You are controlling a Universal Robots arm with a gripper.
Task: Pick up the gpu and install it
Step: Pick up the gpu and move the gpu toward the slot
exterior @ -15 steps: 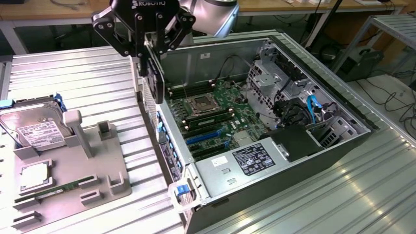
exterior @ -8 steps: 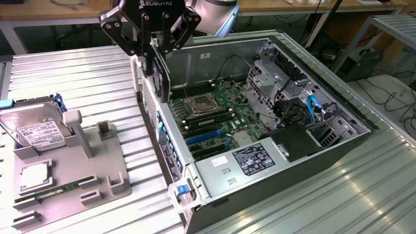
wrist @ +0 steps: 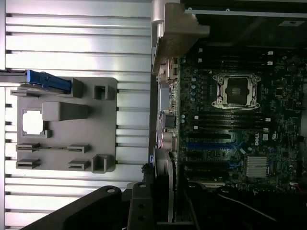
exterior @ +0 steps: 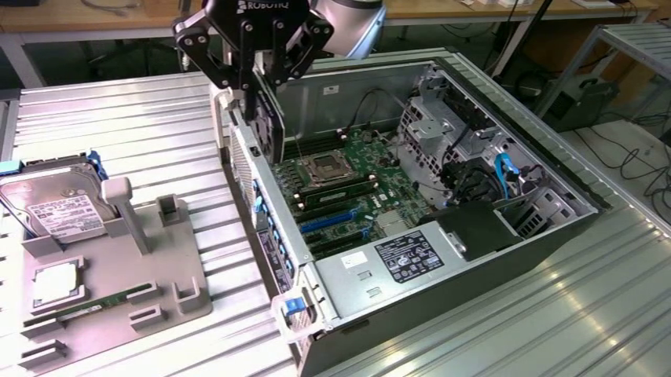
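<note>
Gpu picked, install not done yet.

We see the gripper (exterior: 259, 82) jaws pinching the gpu (exterior: 273, 124) by its top edge. The card hangs upright over the rear side of the open computer case (exterior: 451, 308), above the motherboard (exterior: 351, 177). The blue slots (exterior: 333, 222) lie lower on the board and look unfilled. We judge pickup complete and seating the card outstanding. The hard drive (exterior: 55, 206) and memory stick (exterior: 97, 302) sit on the grey fixture (exterior: 184, 253) on the table (exterior: 126, 110), well apart.
</note>
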